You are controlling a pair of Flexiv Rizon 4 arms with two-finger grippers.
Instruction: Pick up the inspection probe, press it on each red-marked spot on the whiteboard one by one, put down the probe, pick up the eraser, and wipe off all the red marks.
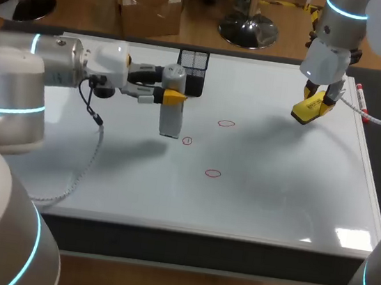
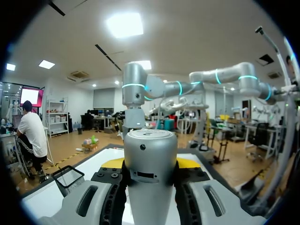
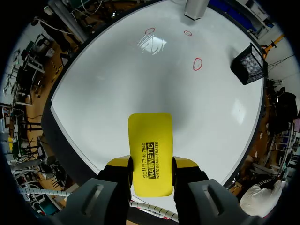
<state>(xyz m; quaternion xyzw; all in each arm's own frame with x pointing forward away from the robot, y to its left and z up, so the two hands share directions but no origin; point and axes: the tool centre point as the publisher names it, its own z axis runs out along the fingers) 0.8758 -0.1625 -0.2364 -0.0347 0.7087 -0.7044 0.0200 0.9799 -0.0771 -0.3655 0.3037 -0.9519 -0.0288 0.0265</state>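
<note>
The inspection probe (image 1: 171,112), a silver cylinder, is left of centre in the head view. It is clamped across its body by the left gripper (image 1: 171,96). In the left wrist view the probe (image 2: 150,173) fills the space between the two yellow tips, with both fingers against its sides. Its lower end is just left of the small red mark (image 1: 187,141). Contact with the board cannot be determined.

The eraser (image 1: 311,108), a yellow block, is at the upper right. It is gripped by the right gripper (image 3: 150,164) from two sides and held clear of the surface.

Two further marks are present: the upper red mark (image 1: 226,124) and the lower red mark (image 1: 213,173), both near the centre of the whiteboard (image 1: 276,189).

A black mesh basket (image 1: 193,69) stands on the board's far edge, just behind the probe. A marker pen (image 1: 361,102) lies along the right edge.
</note>
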